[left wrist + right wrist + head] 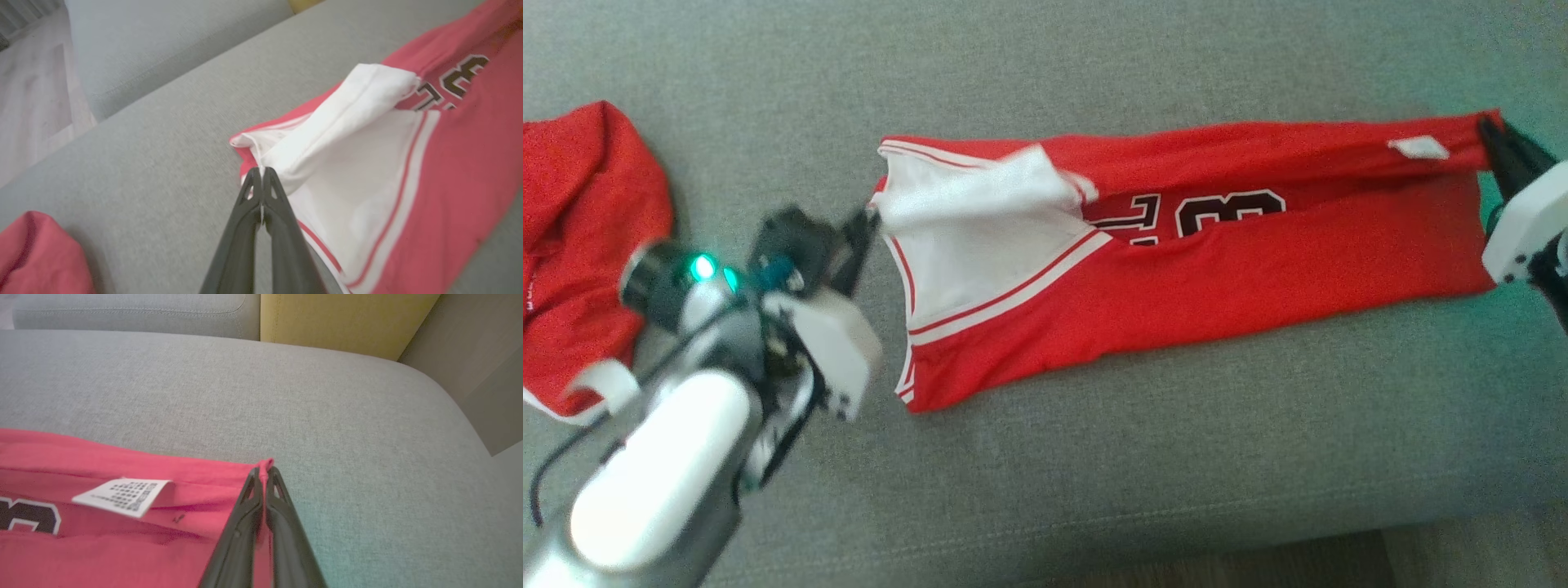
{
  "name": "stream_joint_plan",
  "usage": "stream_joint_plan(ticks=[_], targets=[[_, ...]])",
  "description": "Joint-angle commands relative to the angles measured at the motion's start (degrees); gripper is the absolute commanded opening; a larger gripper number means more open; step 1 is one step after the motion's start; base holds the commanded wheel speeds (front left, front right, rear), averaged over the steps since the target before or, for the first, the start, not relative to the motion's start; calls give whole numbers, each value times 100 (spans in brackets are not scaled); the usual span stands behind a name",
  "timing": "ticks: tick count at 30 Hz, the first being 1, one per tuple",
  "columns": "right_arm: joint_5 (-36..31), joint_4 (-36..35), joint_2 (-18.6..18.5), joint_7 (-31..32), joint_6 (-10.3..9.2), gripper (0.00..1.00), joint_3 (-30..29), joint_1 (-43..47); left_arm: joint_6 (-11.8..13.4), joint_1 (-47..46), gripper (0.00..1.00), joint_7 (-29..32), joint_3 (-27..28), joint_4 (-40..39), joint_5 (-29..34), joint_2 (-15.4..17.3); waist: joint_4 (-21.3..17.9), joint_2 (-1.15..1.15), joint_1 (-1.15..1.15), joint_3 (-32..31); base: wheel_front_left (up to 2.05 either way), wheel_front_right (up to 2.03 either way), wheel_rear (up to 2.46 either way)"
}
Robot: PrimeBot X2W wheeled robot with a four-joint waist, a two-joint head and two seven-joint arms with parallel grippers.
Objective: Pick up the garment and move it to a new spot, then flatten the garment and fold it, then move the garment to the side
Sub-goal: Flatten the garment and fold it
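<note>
Notably, right wrist view adds a yellow cushion point(343, 322) beyond the garment point(122, 547).

On the sofa point(1094, 474), the jersey point(1258, 269) lies right of another garment point(580, 245).

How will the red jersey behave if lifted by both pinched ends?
Probably floppy: the red-and-white fabric jersey lies folded over itself, so its middle would likely sag between left tool and right tool. Likely light: small tip pinches seem to hold it taut.
</note>
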Motion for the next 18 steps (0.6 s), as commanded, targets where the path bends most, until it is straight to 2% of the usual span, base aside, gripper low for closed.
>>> stream_joint_plan(ticks=[1,7,12,13,14,16,17,18], targets=[[53,-84,-238,9,-5,0,49,145,41,-115,0,46,243,-254,-21,264,3,0,0,-53,0,0,0],[276,-373,-466,370,-5,0,339,312,117,455,0,388,131,-726,-160,524,-36,0,0,-231,0,0,0],[489,-500,-578,770,-5,0,538,444,132,640,0,507,38,-837,-222,558,-82,0,0,-345,0,0,0],[542,-531,-593,898,-5,38,589,478,128,656,0,517,8,-825,-219,548,-97,0,0,-359,0,0,0],[614,-601,-606,992,-5,100,624,504,121,665,0,523,-26,-803,-205,541,-116,0,0,-371,0,0,0],[801,-746,-638,1179,-5,100,656,551,115,695,4,533,-82,-731,-199,516,-162,0,0,-408,0,0,0],[865,-802,-675,1298,-5,100,692,570,117,711,33,537,-105,-688,-195,509,-185,0,0,-432,0,0,0],[884,-849,-728,1374,-5,100,734,568,124,728,72,528,-120,-648,-189,504,-207,0,0,-458,0,0,0]])
